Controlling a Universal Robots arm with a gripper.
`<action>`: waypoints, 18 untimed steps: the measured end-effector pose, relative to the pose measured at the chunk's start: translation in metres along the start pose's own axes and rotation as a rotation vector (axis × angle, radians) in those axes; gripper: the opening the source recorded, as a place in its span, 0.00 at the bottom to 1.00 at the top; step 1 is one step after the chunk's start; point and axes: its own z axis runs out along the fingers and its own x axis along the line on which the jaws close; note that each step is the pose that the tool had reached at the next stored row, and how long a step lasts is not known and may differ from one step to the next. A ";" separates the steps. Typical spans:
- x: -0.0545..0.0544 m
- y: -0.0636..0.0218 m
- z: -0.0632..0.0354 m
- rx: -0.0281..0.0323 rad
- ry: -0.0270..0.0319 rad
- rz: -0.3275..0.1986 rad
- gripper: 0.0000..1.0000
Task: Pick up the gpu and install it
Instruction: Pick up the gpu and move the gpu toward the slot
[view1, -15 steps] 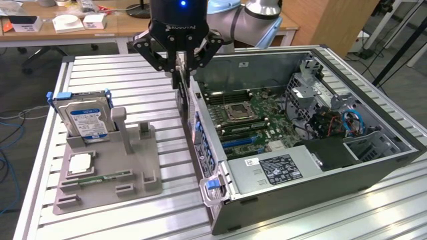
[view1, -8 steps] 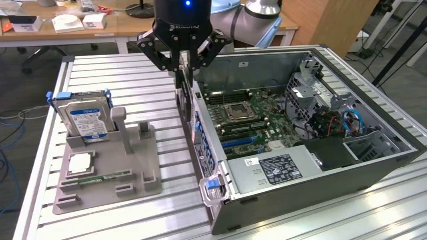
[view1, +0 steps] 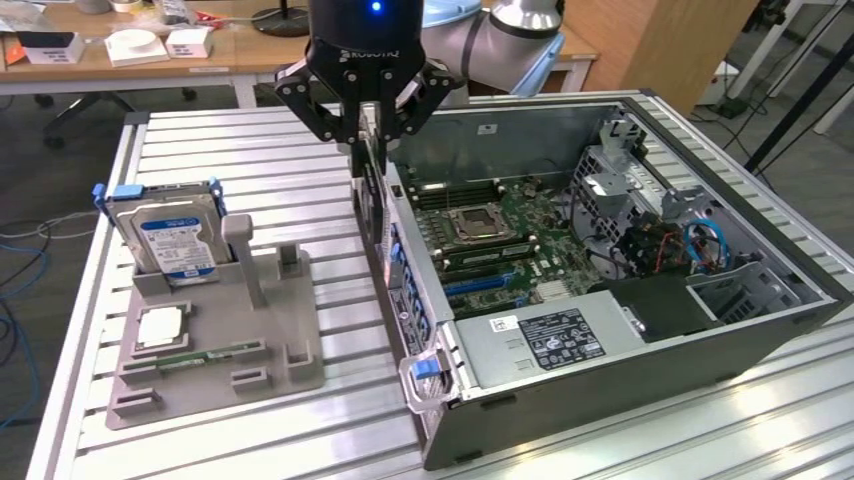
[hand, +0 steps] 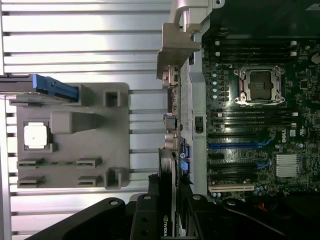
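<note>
matt black gpu (hand: 165, 210) — ribbed metal table (view1: 240, 150)

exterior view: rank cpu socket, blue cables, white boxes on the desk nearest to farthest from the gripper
From the gripper:
1. cpu socket, on the motherboard.
2. blue cables, case's far side, exterior view's right.
3. white boxes, desk behind the table.

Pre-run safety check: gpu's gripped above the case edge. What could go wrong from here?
1. The gpu hangs edge-on over the case's rear wall, not the motherboard; lowering here would likely strike that wall.
2. The jaws pinch only its upper end, so the card may tilt and miss the blue slot.
</note>
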 end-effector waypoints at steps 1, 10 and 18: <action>0.000 0.0000 0.0000 0.0000 0.0000 0.000 0.26; 0.000 0.0001 0.0000 -0.0001 0.0000 0.000 0.26; -0.006 0.0004 0.0002 0.0000 0.0000 0.000 0.26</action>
